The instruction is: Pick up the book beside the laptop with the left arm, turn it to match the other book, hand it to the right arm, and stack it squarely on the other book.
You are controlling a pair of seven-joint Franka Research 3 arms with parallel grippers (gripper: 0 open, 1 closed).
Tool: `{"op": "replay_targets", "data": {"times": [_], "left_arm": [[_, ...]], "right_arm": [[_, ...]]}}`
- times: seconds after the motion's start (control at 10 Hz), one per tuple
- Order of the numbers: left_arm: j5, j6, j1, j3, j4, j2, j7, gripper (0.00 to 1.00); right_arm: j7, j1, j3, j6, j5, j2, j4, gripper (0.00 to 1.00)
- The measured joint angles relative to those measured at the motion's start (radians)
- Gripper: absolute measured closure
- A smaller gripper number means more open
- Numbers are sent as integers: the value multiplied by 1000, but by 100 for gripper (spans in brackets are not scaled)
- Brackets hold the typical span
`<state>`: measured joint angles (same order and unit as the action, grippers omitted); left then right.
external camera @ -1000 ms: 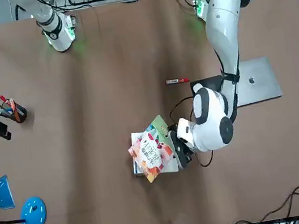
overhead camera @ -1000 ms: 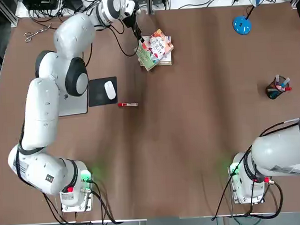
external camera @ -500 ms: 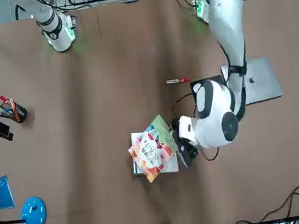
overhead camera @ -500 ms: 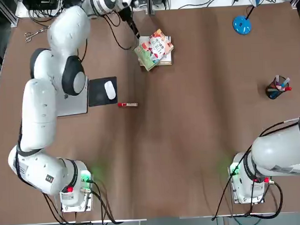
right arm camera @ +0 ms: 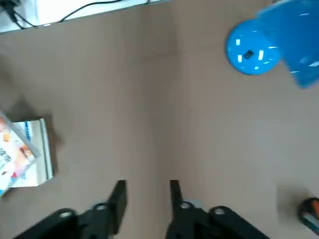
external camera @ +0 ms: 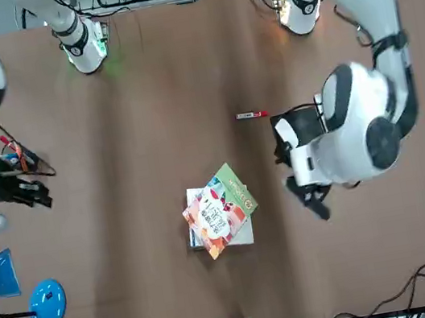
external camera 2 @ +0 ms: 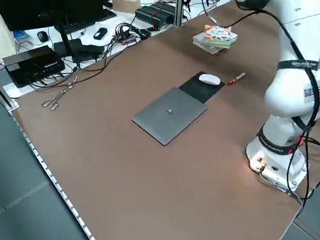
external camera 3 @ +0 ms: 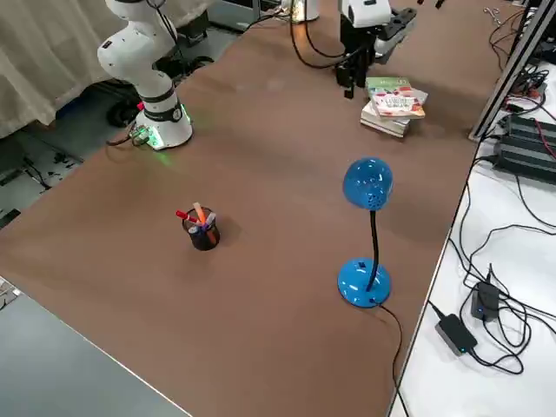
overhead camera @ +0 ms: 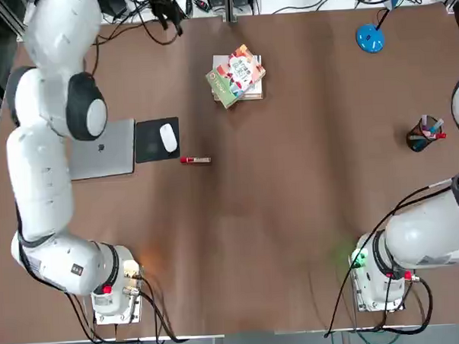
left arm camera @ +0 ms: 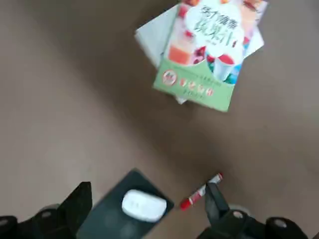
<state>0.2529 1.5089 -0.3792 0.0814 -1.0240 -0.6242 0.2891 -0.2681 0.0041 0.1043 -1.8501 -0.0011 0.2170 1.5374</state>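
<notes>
The book lies on the other book, turned at an angle to it, at the far side of the surface. The laptop is well apart from them, beside a mouse pad. The left end effector hangs above the surface with its fingers wide apart, holding nothing. The right end effector has its fingers about half open, and holds nothing.

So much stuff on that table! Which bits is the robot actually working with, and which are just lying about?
Part of the job:
colourful book, lying askew on the white book
laptop
left gripper, open
right gripper

Just lying about:
mouse on its pad
red marker
blue lamp
pen cup
scissors
</notes>
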Motion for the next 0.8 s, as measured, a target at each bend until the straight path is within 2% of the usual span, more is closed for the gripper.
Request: {"op": "replay_targets", "data": {"times": [0.1, 0.2, 0.4, 0.6, 0.8], "left_arm": [[-98, -43, -4, -1, -1, 50, -114, 0], [-165, -77, -9, -1, -2, 96, -206, 0], [-196, -119, 11, 2, -20, 180, -278, 0], [-197, -121, 69, 3, -69, 249, -291, 0], [-197, -115, 128, 3, -121, 292, -293, 0]], "right_arm": [[-35, 28, 1, -26, 0, 16, 1, 80], [-79, 56, 2, -48, 4, 35, 2, 85], [-227, 146, 4, -112, 42, 88, 3, 99], [-426, 258, 6, -173, 43, 138, 3, 100], [-612, 330, 5, -249, 42, 187, 4, 100]]}}
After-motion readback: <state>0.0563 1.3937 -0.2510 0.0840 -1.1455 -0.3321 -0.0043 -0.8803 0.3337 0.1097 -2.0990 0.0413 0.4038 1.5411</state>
